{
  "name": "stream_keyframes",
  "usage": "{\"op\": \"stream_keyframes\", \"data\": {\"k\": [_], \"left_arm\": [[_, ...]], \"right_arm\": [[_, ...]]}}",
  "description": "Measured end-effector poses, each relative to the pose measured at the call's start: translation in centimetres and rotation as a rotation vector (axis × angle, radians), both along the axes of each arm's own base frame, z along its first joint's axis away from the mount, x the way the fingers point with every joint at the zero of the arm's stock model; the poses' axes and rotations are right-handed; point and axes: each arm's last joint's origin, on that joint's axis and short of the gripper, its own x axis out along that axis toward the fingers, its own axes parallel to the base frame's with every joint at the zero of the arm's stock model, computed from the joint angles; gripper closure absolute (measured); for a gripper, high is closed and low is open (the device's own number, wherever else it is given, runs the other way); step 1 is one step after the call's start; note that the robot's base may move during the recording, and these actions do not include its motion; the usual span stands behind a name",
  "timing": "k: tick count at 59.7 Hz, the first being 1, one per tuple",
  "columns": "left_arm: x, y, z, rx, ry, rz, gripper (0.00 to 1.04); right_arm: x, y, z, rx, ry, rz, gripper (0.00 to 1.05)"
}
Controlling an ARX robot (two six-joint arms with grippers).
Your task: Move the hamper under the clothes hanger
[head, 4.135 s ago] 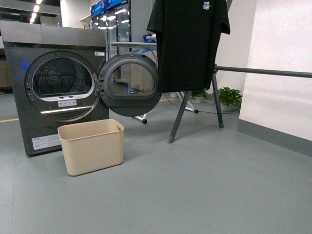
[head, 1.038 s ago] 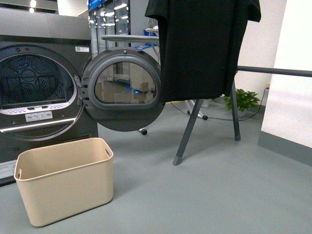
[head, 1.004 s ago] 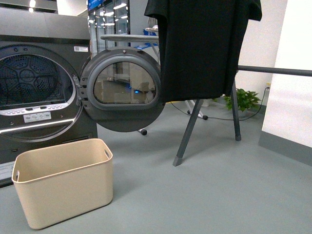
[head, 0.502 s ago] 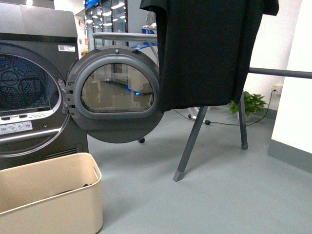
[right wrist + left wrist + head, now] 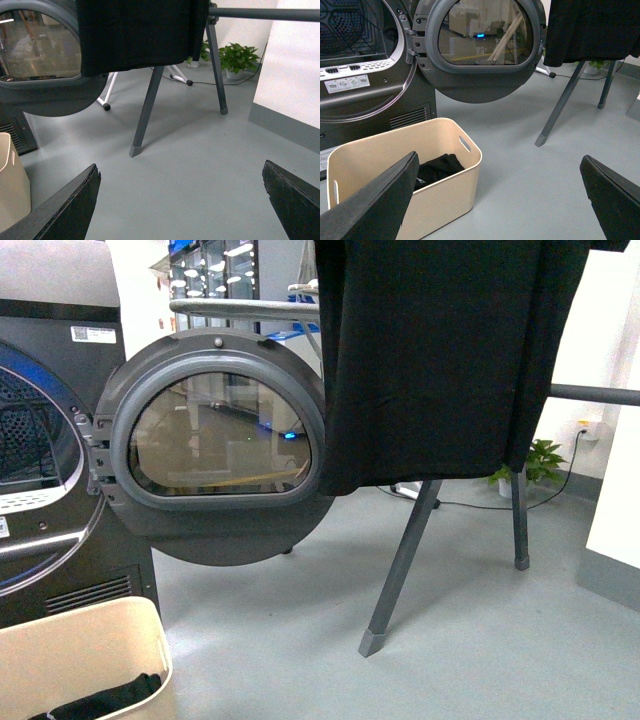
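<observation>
Hamper [image 5: 445,195]: beige bin, upright, mouth up, on the floor [image 5: 480,640] just in front of the washing machine [image 5: 365,100], below its open door [image 5: 215,450]; not yet under the clothes hanger [image 5: 400,570], apart from its nearest leg. Dark clothing [image 5: 437,167] inside. Probably light, stiff and smooth-walled, so slippery at the sides; best taken at the rim or a slot handle [image 5: 465,144]. Long axis roughly along the machine's front, one slotted short end toward the hanger. Black shirt [image 5: 440,360] over the bar. Left gripper [image 5: 497,157] and right gripper [image 5: 180,166]: fingers wide apart, holding nothing.
</observation>
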Motion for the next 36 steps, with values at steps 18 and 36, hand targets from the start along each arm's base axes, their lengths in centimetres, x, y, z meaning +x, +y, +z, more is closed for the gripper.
{"op": "stream_keyframes", "data": {"k": [18, 36], "left_arm": [[0.01, 0.00, -0.01, 0.000, 0.002, -0.002, 0.07], [0.02, -0.01, -0.03, 0.000, 0.003, -0.003, 0.07]], "right_arm": [[0.00, 0.00, 0.01, 0.000, -0.001, 0.000, 0.08], [0.00, -0.03, 0.01, 0.000, -0.001, -0.008, 0.08]]}}
